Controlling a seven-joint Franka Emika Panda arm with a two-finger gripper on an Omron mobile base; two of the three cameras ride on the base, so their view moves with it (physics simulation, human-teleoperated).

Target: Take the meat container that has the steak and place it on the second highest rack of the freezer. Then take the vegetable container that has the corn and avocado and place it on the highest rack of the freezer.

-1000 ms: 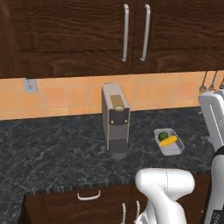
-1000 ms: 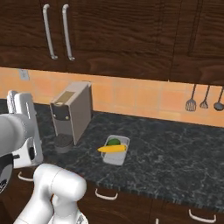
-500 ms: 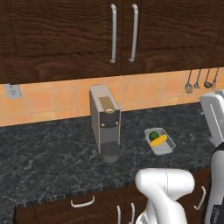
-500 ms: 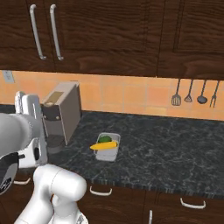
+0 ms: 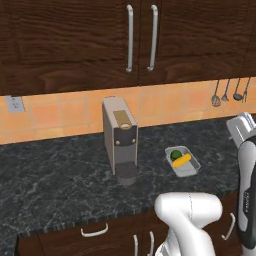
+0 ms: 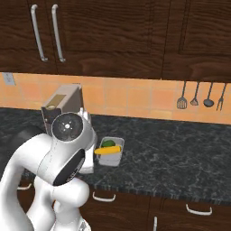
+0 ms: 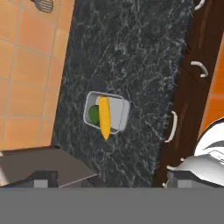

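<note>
As the base has rolled rightward along the counter (image 5: 60, 175), views now centred on the vegetable container (image 5: 183, 161) beside the coffee machine (image 5: 120, 140). Corn (image 7: 104, 117) and avocado (image 7: 93, 114) inside; jaws released, grasping nothing. Probably lining up for the pickup.

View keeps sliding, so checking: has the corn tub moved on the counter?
No. The tub sits equally right of the coffee machine; the base drove.

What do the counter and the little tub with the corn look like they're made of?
Counter: probably polished stone, dark and veined like granite or marble. Tub: likely pale grey plastic, thin-walled and slightly translucent, though it could be glass. It holds the corn and an avocado.
</note>
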